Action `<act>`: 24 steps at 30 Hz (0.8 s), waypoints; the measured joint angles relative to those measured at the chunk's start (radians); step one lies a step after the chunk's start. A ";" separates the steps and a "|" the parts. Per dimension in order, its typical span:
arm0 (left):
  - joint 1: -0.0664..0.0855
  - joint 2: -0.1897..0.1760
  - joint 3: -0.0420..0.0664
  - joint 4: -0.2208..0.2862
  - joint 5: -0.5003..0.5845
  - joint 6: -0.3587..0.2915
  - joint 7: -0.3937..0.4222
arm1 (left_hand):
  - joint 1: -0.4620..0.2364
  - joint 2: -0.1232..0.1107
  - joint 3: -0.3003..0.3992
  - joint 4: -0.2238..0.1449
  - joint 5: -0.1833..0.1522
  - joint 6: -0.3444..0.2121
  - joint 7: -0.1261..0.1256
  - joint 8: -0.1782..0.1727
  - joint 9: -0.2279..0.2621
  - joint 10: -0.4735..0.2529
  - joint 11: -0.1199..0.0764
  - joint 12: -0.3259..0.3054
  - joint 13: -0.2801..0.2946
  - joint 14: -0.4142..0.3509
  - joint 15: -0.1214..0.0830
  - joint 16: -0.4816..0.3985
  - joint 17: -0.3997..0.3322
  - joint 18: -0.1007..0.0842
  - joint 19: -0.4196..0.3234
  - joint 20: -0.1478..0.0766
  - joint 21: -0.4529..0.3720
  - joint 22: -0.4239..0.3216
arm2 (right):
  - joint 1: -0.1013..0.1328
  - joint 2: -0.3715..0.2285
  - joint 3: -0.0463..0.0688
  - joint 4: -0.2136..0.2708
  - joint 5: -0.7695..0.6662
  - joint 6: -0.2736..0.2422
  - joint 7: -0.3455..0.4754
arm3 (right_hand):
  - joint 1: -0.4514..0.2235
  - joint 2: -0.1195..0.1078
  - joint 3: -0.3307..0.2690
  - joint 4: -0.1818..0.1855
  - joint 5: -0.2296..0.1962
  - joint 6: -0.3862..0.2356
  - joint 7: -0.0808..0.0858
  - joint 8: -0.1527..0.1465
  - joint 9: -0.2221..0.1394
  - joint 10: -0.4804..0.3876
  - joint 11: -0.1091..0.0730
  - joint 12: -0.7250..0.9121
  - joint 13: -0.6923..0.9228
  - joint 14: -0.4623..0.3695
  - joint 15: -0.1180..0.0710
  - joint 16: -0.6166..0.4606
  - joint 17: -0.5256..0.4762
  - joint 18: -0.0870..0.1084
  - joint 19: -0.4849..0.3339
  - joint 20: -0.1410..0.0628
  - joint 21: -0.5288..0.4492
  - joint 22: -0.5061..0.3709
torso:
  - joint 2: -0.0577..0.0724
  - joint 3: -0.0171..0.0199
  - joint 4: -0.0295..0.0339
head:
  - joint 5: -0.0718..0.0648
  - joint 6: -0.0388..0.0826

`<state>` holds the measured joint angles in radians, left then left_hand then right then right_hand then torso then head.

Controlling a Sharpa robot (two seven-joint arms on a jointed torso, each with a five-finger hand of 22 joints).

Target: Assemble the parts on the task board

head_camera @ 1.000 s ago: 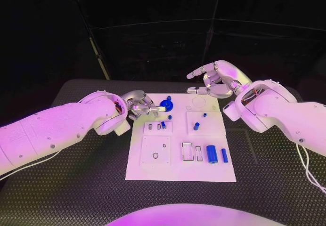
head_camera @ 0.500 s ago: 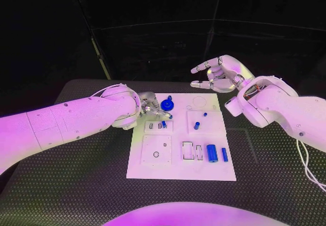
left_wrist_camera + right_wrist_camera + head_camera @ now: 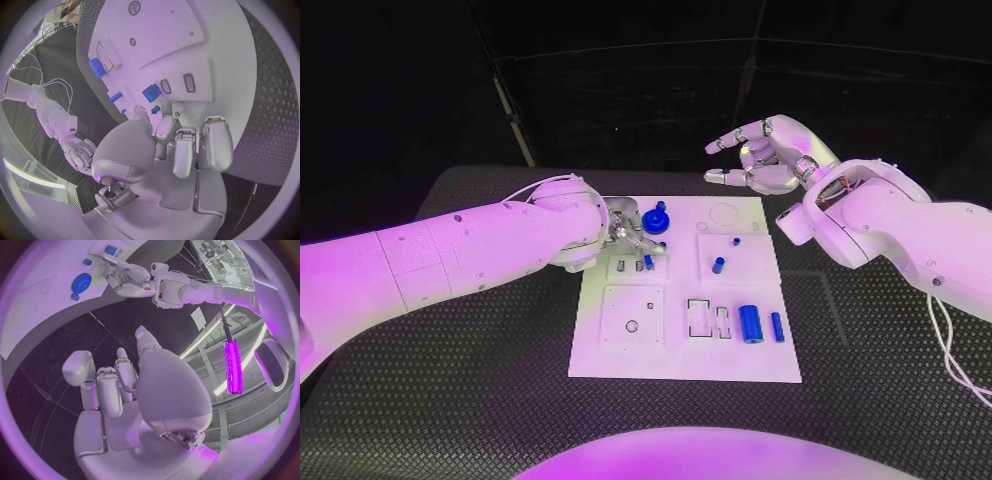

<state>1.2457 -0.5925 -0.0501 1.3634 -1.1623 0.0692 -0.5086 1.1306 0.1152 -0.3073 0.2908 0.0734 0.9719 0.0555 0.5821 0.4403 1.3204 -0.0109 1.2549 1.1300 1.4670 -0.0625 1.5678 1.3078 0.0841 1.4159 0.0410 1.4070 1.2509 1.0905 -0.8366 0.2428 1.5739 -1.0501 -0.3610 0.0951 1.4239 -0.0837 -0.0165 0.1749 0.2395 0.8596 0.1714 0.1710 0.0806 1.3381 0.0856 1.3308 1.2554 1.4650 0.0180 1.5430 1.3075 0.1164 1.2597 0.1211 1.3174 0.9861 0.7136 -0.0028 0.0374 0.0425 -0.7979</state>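
Two silver hands flank the white rectangular task board (image 3: 684, 345) on the black textured table (image 3: 473, 380): left hand (image 3: 629, 232), fingers curled, over small blue parts (image 3: 646, 263); right hand (image 3: 759, 160) empty, fingers apart, beyond its far edge.

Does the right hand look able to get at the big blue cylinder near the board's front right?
Probably yes. The right hand hovers open beyond the task board, holding nothing, and nothing covers the blue cylinder; the left hand works far across the board.
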 measured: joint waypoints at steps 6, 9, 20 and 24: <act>0.001 0.008 0.000 -0.001 -0.006 0.022 -0.004 | 0.000 0.000 0.000 0.000 0.000 0.000 0.000 0.004 0.003 0.000 0.000 0.001 0.004 0.000 0.000 0.000 0.000 -0.015 0.000 0.000 0.000 0.004 | 0.000 0.004 0.000 -0.006 0.001 0.000 -0.003 | 0.000 0.000 -0.001 -0.001 0.000 0.000 0.000 0.000 -0.001 0.000 0.000 0.000 -0.001 0.000 0.000 0.000 0.000 0.000 0.000 0.000 0.000 -0.001 | 0.000 -0.0006 -0.0001 | 0.001 -0.002; 0.001 0.011 0.000 0.000 -0.008 0.033 -0.006 | 0.000 0.000 0.000 0.000 0.000 0.000 0.000 0.009 0.006 0.000 0.000 0.005 0.008 0.000 0.000 0.000 0.000 -0.015 0.000 0.000 0.000 0.005 | 0.000 0.006 0.000 -0.009 0.001 0.001 -0.004 | 0.000 0.000 -0.004 0.002 0.005 0.000 0.000 0.000 0.000 0.000 0.000 0.000 -0.001 0.000 0.000 0.000 0.000 0.000 0.000 0.000 0.000 -0.001 | 0.000 -0.0007 -0.0002 | 0.002 -0.003; 0.001 0.013 0.000 0.000 -0.011 0.061 -0.008 | 0.009 0.009 0.003 -0.003 0.000 -0.004 -0.004 0.017 0.017 0.004 -0.004 0.009 0.010 0.000 0.000 0.000 0.000 -0.015 0.000 0.000 0.000 0.007 | 0.000 0.008 0.000 -0.018 0.002 0.002 -0.007 | -0.006 0.005 -0.004 0.002 0.005 0.000 0.000 0.000 0.000 0.000 0.000 0.000 -0.001 0.000 0.000 0.000 0.000 0.000 0.000 0.000 0.000 -0.001 | 0.000 -0.0012 -0.0004 | 0.002 -0.005; 0.002 0.014 0.000 0.001 -0.012 0.066 -0.009 | 0.020 0.010 0.003 -0.003 0.000 -0.004 -0.003 0.023 0.023 0.004 -0.004 0.009 0.011 0.000 0.000 0.000 0.000 -0.015 0.000 0.000 0.000 0.007 | 0.000 0.010 0.000 -0.020 0.002 0.002 -0.009 | -0.006 0.005 -0.004 0.002 0.005 0.000 0.000 0.000 -0.002 0.000 0.000 0.000 -0.001 0.000 0.000 0.000 0.000 0.000 0.000 0.000 0.000 -0.001 | 0.000 -0.0014 -0.0004 | 0.002 -0.005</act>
<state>1.2473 -0.5786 -0.0503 1.3646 -1.1745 0.1355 -0.5171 1.1505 0.1248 -0.3040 0.2876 0.0735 0.9679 0.0523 0.6053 0.4636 1.3240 -0.0145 1.2636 1.1409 1.4670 -0.0624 1.5678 1.3076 0.0690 1.4159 0.0410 1.4070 1.2575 1.0905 -0.8268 0.2427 1.5537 -1.0484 -0.3587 0.0865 1.4184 -0.0782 -0.0204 0.1766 0.2446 0.8596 0.1713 0.1706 0.0791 1.3381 0.0856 1.3308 1.2548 1.4650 0.0179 1.5430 1.3074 0.1163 1.2597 0.1212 1.3174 0.9850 0.7140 -0.0042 0.0370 0.0446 -0.8031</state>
